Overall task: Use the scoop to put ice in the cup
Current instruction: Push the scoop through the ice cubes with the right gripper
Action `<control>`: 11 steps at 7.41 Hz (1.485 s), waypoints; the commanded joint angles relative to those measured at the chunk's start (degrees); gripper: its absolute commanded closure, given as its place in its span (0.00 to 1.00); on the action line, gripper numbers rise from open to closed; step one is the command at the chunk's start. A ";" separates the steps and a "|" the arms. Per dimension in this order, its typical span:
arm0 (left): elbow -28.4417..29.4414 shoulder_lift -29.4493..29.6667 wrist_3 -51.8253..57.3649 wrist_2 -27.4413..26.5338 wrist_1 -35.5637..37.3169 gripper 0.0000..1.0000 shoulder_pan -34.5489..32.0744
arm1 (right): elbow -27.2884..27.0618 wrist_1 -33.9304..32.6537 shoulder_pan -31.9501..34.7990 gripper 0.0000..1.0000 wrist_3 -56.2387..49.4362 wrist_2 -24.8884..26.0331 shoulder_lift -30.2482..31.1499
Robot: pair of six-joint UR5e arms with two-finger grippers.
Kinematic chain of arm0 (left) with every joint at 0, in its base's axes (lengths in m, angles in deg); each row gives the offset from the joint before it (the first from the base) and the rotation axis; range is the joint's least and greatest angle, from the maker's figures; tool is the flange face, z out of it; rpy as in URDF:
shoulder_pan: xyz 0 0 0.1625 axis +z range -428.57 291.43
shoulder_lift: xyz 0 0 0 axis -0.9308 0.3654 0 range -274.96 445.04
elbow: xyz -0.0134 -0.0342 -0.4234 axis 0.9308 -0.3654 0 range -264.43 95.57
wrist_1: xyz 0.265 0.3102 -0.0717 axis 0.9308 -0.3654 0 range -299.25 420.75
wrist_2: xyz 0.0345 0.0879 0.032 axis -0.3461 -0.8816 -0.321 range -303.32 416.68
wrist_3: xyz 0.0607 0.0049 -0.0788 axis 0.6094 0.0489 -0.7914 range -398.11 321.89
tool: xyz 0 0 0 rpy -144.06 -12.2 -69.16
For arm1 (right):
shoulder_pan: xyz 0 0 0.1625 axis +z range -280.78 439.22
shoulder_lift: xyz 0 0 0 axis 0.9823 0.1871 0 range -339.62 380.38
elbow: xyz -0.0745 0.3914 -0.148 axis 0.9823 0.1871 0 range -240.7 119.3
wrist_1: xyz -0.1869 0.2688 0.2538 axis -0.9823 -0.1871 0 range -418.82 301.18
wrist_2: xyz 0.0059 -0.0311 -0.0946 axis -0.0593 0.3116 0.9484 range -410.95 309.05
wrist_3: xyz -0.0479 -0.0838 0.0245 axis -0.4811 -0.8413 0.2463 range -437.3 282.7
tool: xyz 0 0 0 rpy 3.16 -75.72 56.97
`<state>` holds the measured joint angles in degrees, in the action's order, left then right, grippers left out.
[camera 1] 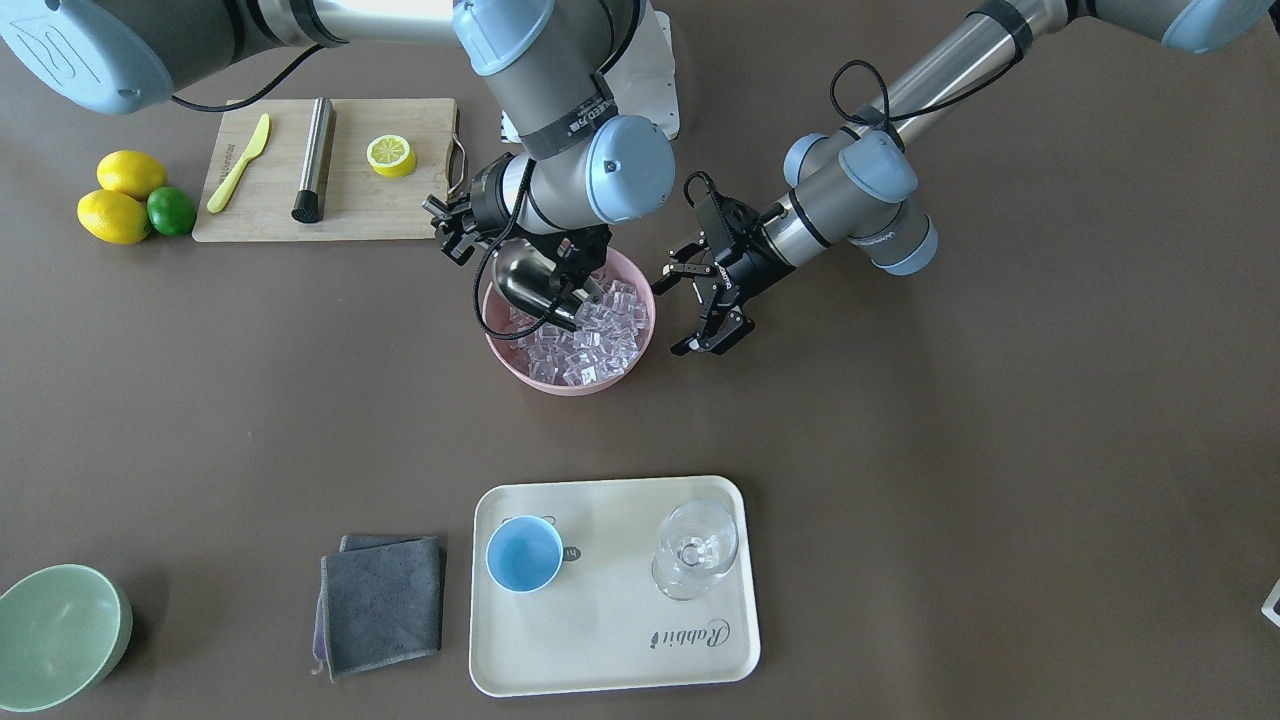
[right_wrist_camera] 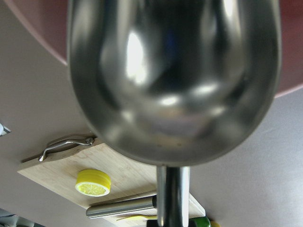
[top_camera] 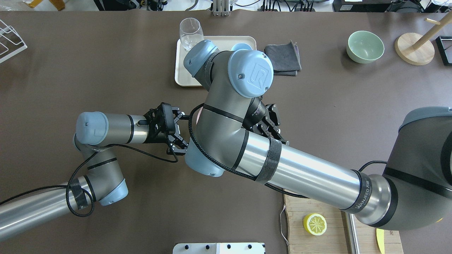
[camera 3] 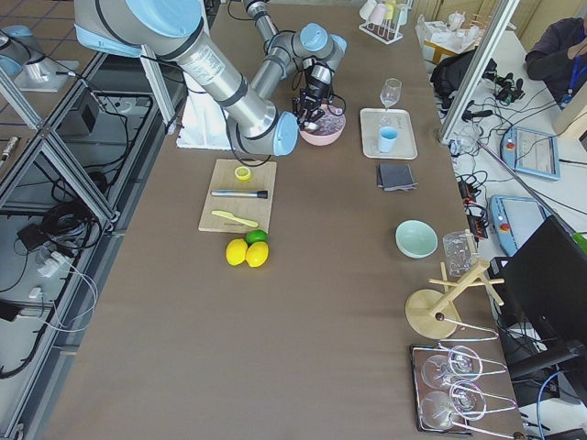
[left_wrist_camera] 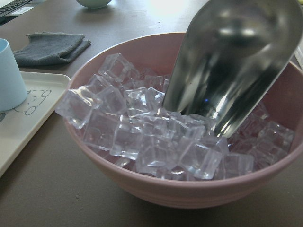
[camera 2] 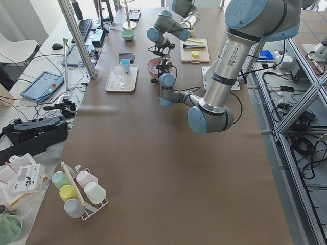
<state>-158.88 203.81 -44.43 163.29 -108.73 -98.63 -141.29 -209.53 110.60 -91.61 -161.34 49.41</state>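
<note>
My right gripper (camera 1: 570,290) is shut on the handle of the steel scoop (camera 1: 525,280). The scoop is tilted with its tip down among the ice (camera 1: 600,340) in the pink bowl (camera 1: 560,382). The left wrist view shows the scoop (left_wrist_camera: 227,75) dug into the ice (left_wrist_camera: 142,137). The right wrist view shows the scoop's hollow inside (right_wrist_camera: 175,80). My left gripper (camera 1: 705,305) is open and empty beside the bowl. The light-blue cup (camera 1: 524,555) stands empty on the cream tray (camera 1: 610,680).
A clear stemmed glass (camera 1: 695,548) stands on the tray next to the cup. A grey cloth (camera 1: 382,600) and a pale-green bowl (camera 1: 55,635) lie beside the tray. A cutting board (camera 1: 350,205) holds a lemon half, a steel rod (camera 1: 314,160) and a yellow knife, with two lemons (camera 1: 120,195) and a lime beside it.
</note>
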 commanded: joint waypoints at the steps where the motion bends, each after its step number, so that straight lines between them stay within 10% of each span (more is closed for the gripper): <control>1: 0.00 -0.13 0.00 0.00 -0.24 0.01 0.00 | -3.15 5.49 0.00 1.00 0.33 0.17 3.12; 11: -0.09 -0.30 -0.09 0.00 -1.03 0.01 0.00 | -11.43 19.93 0.00 1.00 0.25 0.44 11.66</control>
<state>-158.91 203.52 -44.44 163.29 -109.76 -98.63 -152.42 -190.39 110.59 -91.28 -160.89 60.72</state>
